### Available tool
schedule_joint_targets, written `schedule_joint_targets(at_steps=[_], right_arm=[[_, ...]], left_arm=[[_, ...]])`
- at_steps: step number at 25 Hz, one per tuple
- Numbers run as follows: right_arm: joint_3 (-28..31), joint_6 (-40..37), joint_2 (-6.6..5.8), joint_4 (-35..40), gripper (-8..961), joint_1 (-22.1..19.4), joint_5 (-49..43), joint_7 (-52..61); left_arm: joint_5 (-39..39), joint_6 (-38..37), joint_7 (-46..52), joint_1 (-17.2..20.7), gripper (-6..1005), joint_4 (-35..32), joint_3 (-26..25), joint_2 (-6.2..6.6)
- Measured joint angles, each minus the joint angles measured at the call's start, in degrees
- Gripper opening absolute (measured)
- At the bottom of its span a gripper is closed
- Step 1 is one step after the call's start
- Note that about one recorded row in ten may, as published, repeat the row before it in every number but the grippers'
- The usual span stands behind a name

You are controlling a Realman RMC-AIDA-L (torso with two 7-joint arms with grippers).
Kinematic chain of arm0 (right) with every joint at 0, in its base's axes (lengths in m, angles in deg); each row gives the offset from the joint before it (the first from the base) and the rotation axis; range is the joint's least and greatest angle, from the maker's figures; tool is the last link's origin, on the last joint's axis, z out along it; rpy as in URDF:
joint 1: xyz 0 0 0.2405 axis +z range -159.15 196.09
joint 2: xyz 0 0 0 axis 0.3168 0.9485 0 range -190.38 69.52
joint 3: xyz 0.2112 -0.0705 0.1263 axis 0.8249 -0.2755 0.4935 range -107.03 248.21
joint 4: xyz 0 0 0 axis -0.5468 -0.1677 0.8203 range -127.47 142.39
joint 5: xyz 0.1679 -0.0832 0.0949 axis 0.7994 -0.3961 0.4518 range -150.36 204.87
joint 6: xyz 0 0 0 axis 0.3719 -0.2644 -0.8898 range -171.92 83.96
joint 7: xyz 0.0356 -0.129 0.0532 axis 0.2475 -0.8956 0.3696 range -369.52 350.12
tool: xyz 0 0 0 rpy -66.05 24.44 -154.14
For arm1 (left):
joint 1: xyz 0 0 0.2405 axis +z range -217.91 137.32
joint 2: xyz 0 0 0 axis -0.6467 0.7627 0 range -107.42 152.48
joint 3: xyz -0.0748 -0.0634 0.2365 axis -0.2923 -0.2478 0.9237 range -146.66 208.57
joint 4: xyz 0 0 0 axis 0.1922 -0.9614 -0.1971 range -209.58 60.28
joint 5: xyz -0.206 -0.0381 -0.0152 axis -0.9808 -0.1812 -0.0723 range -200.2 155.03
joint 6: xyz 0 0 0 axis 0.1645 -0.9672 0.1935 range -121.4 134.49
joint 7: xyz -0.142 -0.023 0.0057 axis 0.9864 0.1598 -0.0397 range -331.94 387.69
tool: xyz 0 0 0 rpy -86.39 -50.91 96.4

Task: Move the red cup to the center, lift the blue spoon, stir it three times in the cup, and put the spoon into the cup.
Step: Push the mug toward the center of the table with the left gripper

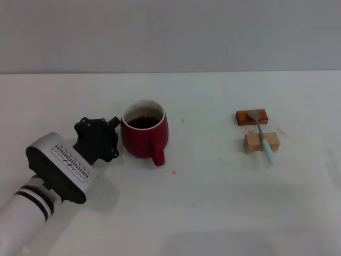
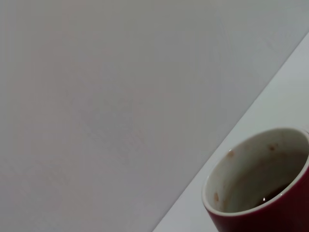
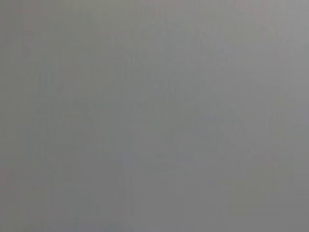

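Observation:
The red cup (image 1: 144,134) stands upright on the white table, left of the middle, its handle toward me, with dark liquid inside. It also shows in the left wrist view (image 2: 263,188), with a white inside and rim. My left gripper (image 1: 113,134) is right beside the cup's left side, close to it or touching. The blue spoon (image 1: 263,137) lies at the right, its grey bowl on an orange-brown block (image 1: 252,117) and its pale blue handle across a tan wooden block (image 1: 261,142). My right gripper is out of view.
The grey wall runs behind the table's far edge (image 1: 170,72). A few small crumbs (image 1: 173,172) lie on the table near the cup. The right wrist view shows only plain grey.

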Motion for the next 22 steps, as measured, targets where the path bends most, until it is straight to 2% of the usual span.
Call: schedule_joint_targets(at_steps=[13,22], right_arm=[[-0.37,0.10,0.00,-0.03,716,0.12,-0.11,0.00],[-0.95,0.18,0.00,-0.03,716,0.22,0.15,0.00]], left_arm=[[-0.54,-0.08,-0.42,0.58,8,-0.78,-2.41,0.06],[-0.12,0.50,-0.44,-0.83,9,-0.41,-1.03,-0.03]])
